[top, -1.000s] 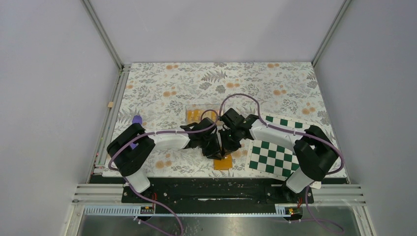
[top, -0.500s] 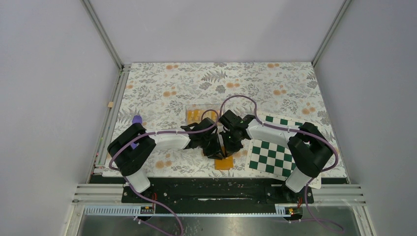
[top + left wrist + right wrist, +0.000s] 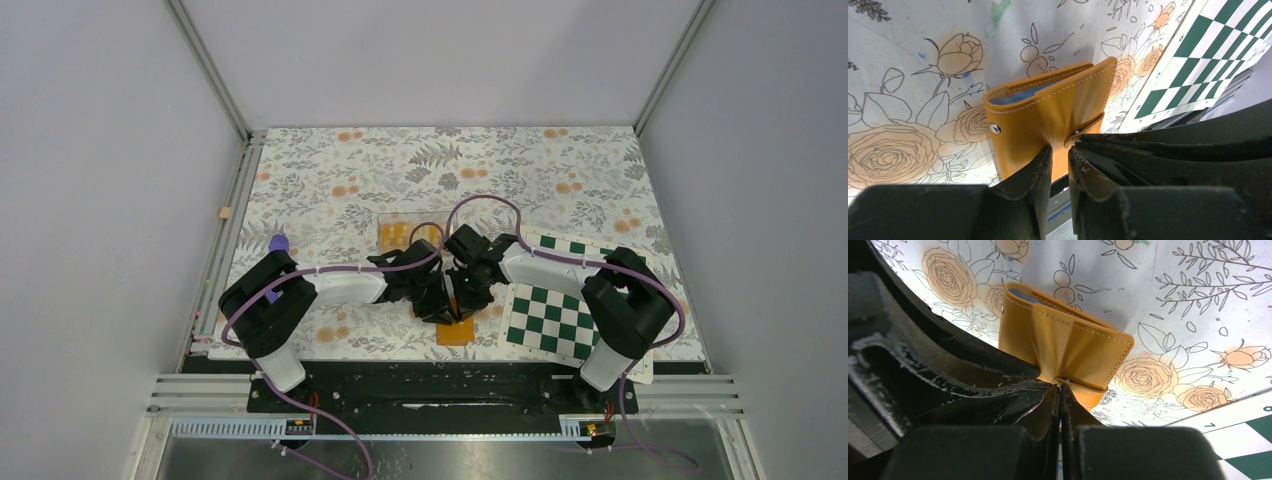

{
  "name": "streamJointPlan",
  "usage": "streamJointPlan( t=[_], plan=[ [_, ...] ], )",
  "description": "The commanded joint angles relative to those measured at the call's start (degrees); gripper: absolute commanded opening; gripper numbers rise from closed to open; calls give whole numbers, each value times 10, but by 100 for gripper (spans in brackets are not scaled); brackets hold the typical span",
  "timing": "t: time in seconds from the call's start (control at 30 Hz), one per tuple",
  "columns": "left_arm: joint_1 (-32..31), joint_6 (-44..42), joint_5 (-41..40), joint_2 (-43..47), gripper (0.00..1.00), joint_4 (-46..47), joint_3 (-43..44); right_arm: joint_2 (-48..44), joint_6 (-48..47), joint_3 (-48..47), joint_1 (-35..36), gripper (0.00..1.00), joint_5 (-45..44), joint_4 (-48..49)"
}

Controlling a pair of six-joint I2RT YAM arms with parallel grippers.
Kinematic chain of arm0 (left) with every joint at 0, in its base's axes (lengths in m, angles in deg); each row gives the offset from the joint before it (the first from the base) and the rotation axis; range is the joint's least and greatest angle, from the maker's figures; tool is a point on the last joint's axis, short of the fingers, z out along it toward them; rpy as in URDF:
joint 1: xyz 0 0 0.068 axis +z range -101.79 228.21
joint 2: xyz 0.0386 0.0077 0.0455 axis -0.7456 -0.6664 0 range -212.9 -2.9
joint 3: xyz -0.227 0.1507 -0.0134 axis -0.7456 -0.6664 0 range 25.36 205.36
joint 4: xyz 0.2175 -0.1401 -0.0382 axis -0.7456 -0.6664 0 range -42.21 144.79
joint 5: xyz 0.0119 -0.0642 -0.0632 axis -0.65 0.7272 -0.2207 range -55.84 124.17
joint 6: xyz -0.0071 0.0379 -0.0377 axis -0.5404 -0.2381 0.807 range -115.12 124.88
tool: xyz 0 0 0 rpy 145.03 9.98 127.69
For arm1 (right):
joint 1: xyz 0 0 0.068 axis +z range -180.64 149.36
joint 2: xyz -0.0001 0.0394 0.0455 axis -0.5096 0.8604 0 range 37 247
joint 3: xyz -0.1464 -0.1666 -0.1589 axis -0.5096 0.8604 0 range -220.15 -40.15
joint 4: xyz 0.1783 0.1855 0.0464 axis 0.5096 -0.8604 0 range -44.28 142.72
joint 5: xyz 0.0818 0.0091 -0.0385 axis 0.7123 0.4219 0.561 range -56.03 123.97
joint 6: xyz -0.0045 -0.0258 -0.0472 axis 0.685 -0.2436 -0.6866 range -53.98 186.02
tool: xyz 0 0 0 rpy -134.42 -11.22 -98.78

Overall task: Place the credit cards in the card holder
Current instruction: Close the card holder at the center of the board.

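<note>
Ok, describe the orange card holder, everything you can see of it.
The card holder is a small orange wallet that looks like leather, with pale stitching along its edges, a metal stud on the cover and a short closing tab. It is nearly closed, and light-blue lining shows in the gap between its leaves. It sits on the floral table cover near the front edge, beside the chequered board. The left gripper pinches its cover, which puckers toward the fingers. The right gripper is shut at the tab.

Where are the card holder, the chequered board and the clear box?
card holder (image 3: pixel 1048 110), left wrist view, middle of its orange cover
chequered board (image 3: pixel 550 320), top view, a middle square
clear box (image 3: pixel 400 218), top view, its far rim
</note>
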Motion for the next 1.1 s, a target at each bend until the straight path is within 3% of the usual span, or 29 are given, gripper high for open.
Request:
streamJointPlan(
  t=[0.0, 0.23, 0.5, 0.77, 1.07],
  plan=[
    [-12, -36, -126, -71, 21, -41, -35, 35, -10, 25, 7, 0, -32, 24],
    [-13, -42, -114, -28, 24, -28, -41, 66, -17, 30, 7, 0, -67, 23],
    [-11, -42, -107, 125, 33, 15, -60, 83, -23, 36, 7, 0, -74, 23],
    [13, -17, -102, 288, 45, 97, -130, 31, -16, 4, 7, 0, -44, 6],
    [51, -8, -74, 369, 56, 161, -203, -65, -1, -32, 1, 0, -42, -28]
  ],
)
